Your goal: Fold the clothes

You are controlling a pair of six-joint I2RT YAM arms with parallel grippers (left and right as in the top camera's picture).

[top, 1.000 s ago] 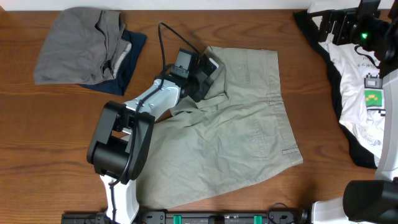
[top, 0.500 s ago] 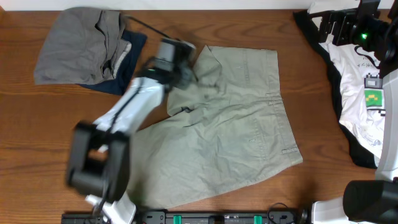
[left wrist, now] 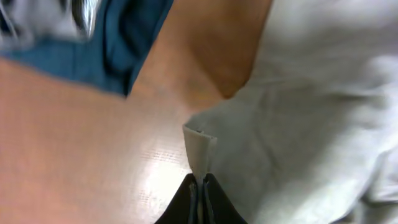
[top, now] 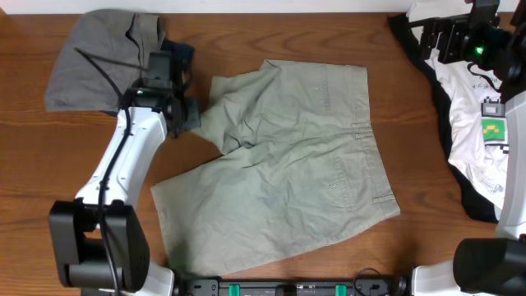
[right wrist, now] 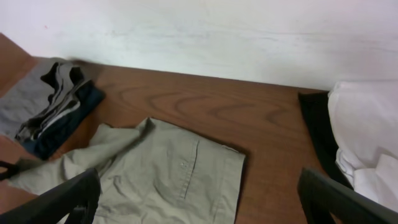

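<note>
Tightly, left jaws pinch a thin corner of the rumpled khaki shorts (top: 288, 164); right jaws gape wide.

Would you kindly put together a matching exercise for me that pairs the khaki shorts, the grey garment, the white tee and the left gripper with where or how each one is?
Things:
1. khaki shorts
2. grey garment
3. white tee
4. left gripper

Places or states:
A. at the right edge of the table
B. shut on a corner of the shorts
C. spread across the middle of the table
D. bunched at the far left corner

Pairs: 1-C, 2-D, 3-A, 4-B
</note>
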